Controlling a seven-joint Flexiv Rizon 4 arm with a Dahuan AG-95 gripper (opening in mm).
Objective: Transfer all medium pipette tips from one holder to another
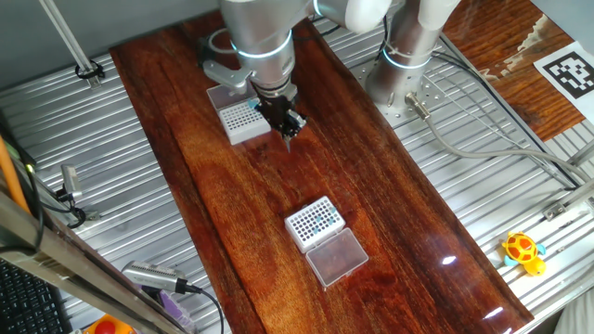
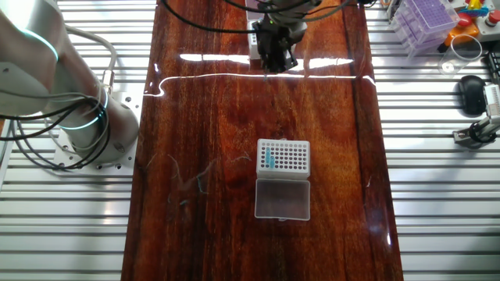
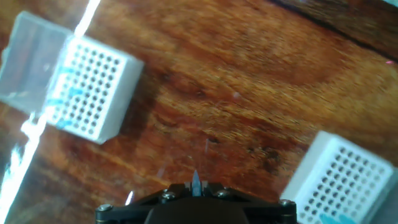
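Bench [image 1: 223, 176]: dark red-brown wooden top, laid over ribbed metal.

Pincer [image 1: 289, 133]: carried well above the bench, just beside the far holder [image 1: 239, 119] and well apart from the near holder [image 1: 315, 223]. In the hand view the fingers are closed narrowly upon a single medium pipette tip [image 3: 196, 180], of which only the thin point is seen, projecting towards the wood.

Far holder: white perforated box, clear lid laid open behind it; partly hidden by the arm in the other fixed view. A few teal marks are seen at its edge in the hand view.

Near holder: white perforated box, clear lid [image 2: 282, 199] laid flat against it. Medium pipette tips [image 2: 266, 159] are seated in it as a short teal column along one edge; further teal dots are seen in the first fixed view. Exact count cannot be told.
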